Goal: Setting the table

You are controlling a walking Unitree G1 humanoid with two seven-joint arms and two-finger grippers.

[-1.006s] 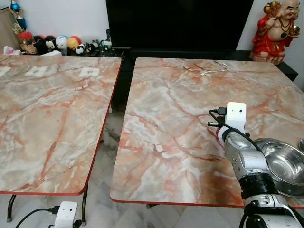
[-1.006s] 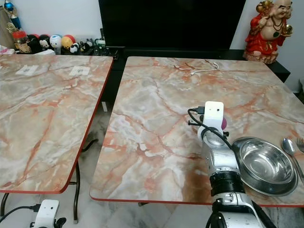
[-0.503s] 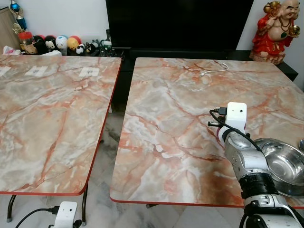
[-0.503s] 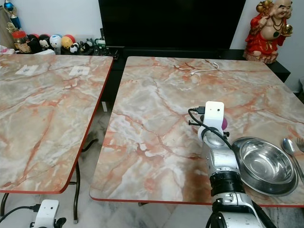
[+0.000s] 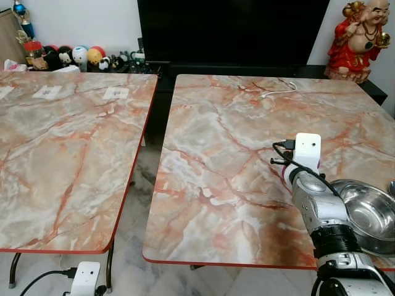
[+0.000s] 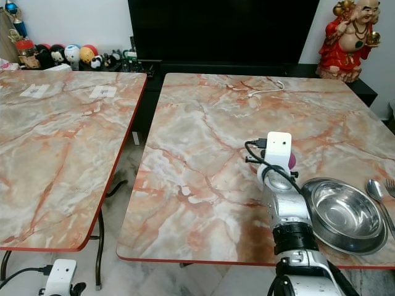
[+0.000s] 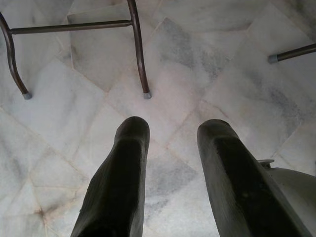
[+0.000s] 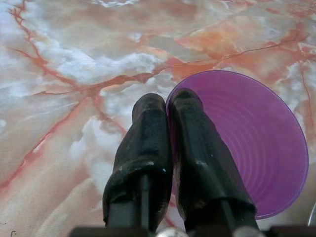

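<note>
Purple cup [image 8: 247,143] is pinched at its rim by the right gripper [image 8: 165,111] near the middle of the right-hand table, jaws narrow, and could be tipped against the steel bowl [image 6: 345,213].

Right arm [image 6: 285,213]: silver segments, black collar, white boxy wrist camera [image 6: 277,150] with black cable behind matte-black fingers [image 8: 148,143].

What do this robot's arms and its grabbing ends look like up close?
The right arm is silver metal with a black ring joint, a white camera box and a looping black cable. Each gripper, left gripper and right gripper, has two long, rounded black fingers.
</note>
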